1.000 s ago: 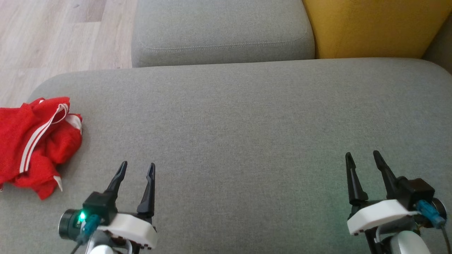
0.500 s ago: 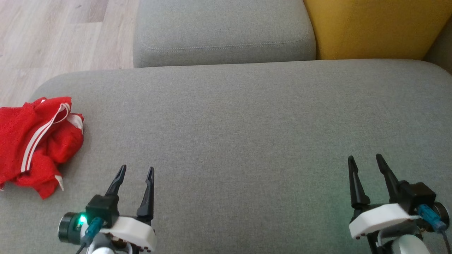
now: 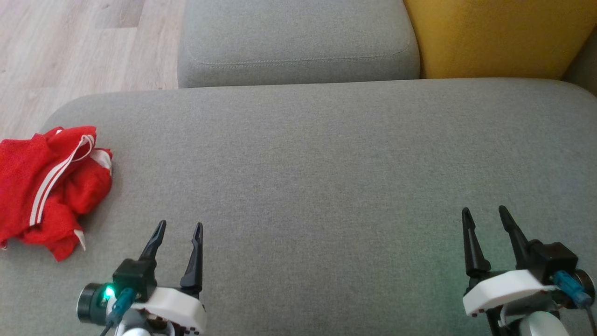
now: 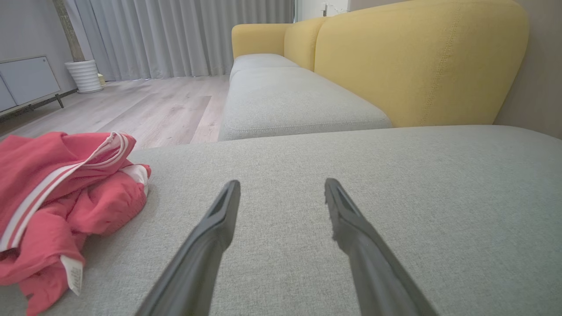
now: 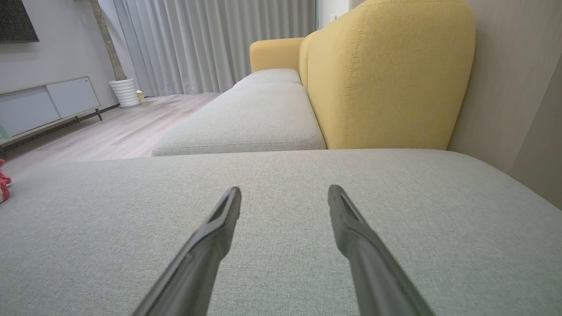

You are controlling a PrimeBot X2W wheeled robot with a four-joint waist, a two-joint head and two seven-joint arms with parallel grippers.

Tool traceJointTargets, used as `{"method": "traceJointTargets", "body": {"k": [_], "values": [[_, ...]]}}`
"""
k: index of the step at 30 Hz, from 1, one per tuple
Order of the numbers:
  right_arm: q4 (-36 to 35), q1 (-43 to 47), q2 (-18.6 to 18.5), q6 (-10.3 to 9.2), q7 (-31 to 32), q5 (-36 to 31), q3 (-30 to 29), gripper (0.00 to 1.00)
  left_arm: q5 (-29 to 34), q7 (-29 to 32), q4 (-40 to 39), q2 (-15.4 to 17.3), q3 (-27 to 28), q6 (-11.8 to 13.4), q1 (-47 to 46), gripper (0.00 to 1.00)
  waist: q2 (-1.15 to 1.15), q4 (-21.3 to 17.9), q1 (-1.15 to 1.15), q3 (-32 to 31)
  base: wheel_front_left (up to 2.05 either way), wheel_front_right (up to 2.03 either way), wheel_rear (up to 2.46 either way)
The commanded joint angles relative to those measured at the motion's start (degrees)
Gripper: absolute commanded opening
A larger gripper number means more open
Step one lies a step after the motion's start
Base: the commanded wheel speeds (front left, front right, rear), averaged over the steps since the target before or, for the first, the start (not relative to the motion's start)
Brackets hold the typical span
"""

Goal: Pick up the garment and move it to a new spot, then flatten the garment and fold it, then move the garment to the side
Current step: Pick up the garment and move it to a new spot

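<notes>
A crumpled red garment [image 3: 49, 186] with white stripes lies at the far left edge of the grey sofa seat [image 3: 326, 163]. The left wrist view has the garment [image 4: 57, 197] to the left of the fingers, a white label hanging from its near side. My left gripper [image 3: 181, 225] hovers open over the seat, to the right of the garment and nearer to me, apart from it. My right gripper [image 3: 484, 211] stands open at the lower right with nothing between its fingers. A sliver of the garment [image 5: 3, 186] shows at the right wrist view's left edge.
A second grey seat cushion [image 3: 298, 42] lies beyond the seat, with the yellow backrest [image 3: 499, 37] at the back right. Wooden floor [image 3: 70, 46] borders the seat's left side. A white cabinet [image 5: 48, 105], a pot and curtains stand far off.
Both grippers have drawn back a little toward the bottom of the head view, still open. The garment lies as before; the picture shifted only slightly.
</notes>
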Motion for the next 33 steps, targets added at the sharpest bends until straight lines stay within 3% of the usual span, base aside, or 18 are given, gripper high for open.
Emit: {"method": "traceJointTargets", "body": {"k": [1, 13, 33], "values": [[-1.78, -1.77, -0.23, 0.44, -0.17, 0.27, 1.16, 1.00, 0.15, -0.71, -1.53, 0.15, 2.05, -0.13, -2.35, 1.00, 0.00, 0.17, 0.00, 0.03, 0.00, 0.00, 0.00], [-4.17, -1.32, -0.22, 0.44, -0.40, 1.37, 1.59, 1.00, 0.35, -0.71, -1.96, -0.09, 2.56, -0.27, -3.50, 1.00, 0.00, 3.90, 0.00, 0.33, 0.00, 0.00, 0.00], [-9.02, 0.62, -0.22, 0.44, 1.39, 3.61, 4.19, 1.00, 0.14, -0.71, -3.83, 0.17, 6.06, 0.25, -4.91, 1.00, 0.00, 22.77, 0.00, 0.97, 0.00, 0.00, 0.00]]}}
